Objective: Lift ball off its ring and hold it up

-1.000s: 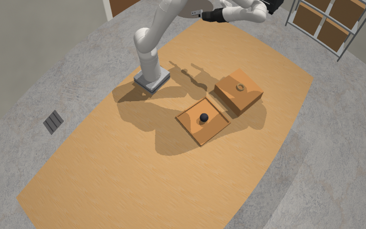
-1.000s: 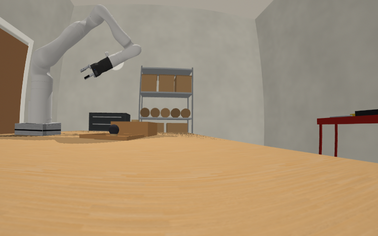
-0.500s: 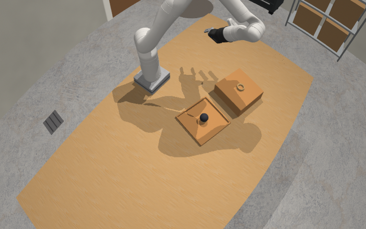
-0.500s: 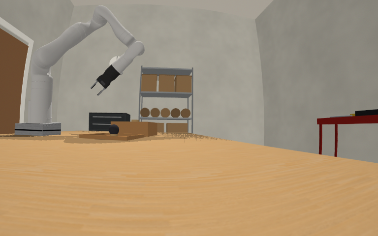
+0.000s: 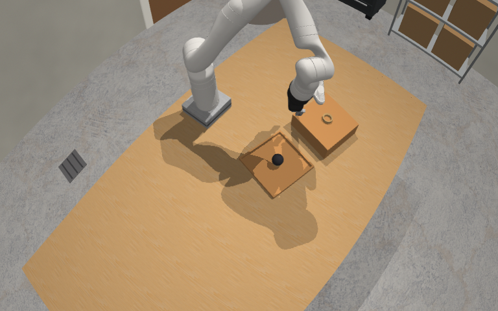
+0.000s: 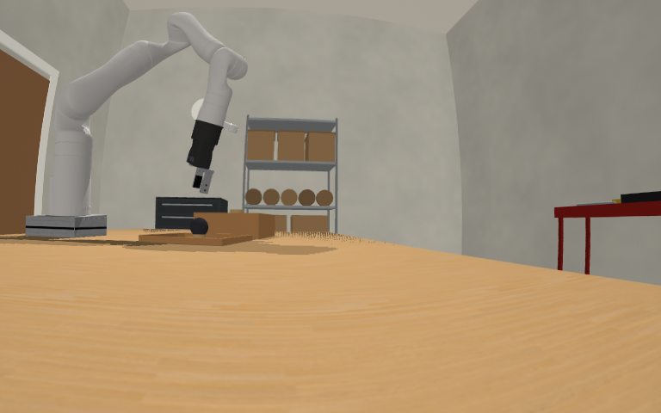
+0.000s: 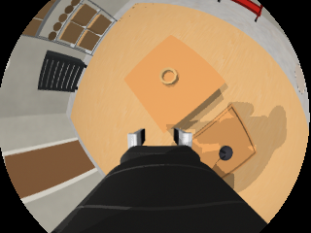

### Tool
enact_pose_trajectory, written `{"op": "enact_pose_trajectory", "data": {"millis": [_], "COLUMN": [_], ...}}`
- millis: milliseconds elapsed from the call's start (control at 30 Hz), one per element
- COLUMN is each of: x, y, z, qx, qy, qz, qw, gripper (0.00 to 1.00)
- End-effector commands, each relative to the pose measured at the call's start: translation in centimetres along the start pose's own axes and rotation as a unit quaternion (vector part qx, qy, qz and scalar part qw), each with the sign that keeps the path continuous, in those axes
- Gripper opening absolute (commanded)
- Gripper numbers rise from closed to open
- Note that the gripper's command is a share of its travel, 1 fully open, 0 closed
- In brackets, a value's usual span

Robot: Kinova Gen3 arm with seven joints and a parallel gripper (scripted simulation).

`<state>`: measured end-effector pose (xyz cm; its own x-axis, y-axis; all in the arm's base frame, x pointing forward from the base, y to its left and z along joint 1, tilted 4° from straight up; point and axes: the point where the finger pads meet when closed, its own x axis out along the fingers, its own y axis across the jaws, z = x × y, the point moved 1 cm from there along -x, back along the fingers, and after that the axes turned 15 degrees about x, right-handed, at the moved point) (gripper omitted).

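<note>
Black ball (image 5: 277,159): seated mid shallow tray (image 5: 253,165), untouched; own ring hidden beneath in all views.
Gripper (image 6: 203,183): fingers spread wide, empty, hanging well above tray in exterior view; top view places it at near corner of stand (image 5: 341,136).
Empty ring (image 7: 170,77): clear in wrist and top views, just visible edge-on in exterior.

You see a black ball (image 5: 277,159) in an orange-brown tray (image 5: 297,177), beside an orange-brown stand (image 5: 339,135) with a tan ring (image 5: 327,118). The table (image 5: 146,238) shows light wood grain; the floor (image 5: 440,238) is mottled grey. Your arm (image 5: 200,73) is white, its gripper (image 6: 203,182) black with grey fingers.
</note>
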<state>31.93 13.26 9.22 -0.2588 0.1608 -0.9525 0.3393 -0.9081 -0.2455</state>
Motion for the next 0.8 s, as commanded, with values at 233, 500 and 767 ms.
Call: {"op": "enact_pose_trajectory", "data": {"millis": [233, 500, 767], "x": [-2.2, -3.2, -3.3], "y": [12.6, 15.6, 15.9], "z": [2.2, 3.4, 3.5], "qx": [0.263, 0.325, 0.332], "qy": [0.095, 0.120, 0.123], "qz": [0.095, 0.117, 0.120], "qw": [0.956, 0.931, 0.927], "gripper": [1.00, 1.00, 1.00]}}
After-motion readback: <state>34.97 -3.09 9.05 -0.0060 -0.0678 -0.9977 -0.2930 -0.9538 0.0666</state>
